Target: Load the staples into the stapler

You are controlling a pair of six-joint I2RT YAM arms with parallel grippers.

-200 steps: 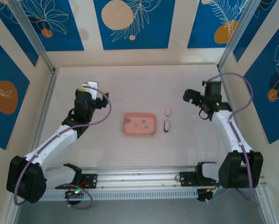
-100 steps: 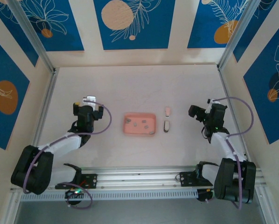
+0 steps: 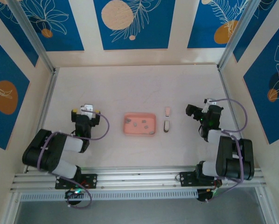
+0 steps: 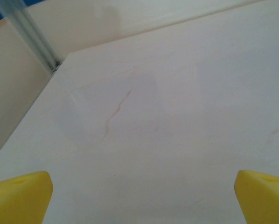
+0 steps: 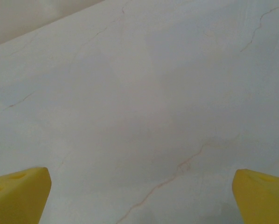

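Table (image 3: 130, 88): pale, smooth, matt, faint marble-like veining. Tray (image 3: 126, 124): pink matt plastic. Staples (image 3: 135, 124): dull grey metal. Front rail (image 3: 144, 173): brushed aluminium

Seen from above, the staples (image 3: 135, 124) in the pink tray (image 3: 128, 122) are grey specks too small to count, and the stapler (image 3: 166, 126) shows no detail. In the wrist views, the lower edge cuts off the yellow fingertips (image 4: 19, 196) of the left gripper (image 4: 142, 199) and the right gripper (image 5: 142, 196).

pink tray (image 3: 139, 114), grey staples (image 3: 135, 124), blue leaf-patterned walls (image 3: 130, 23).
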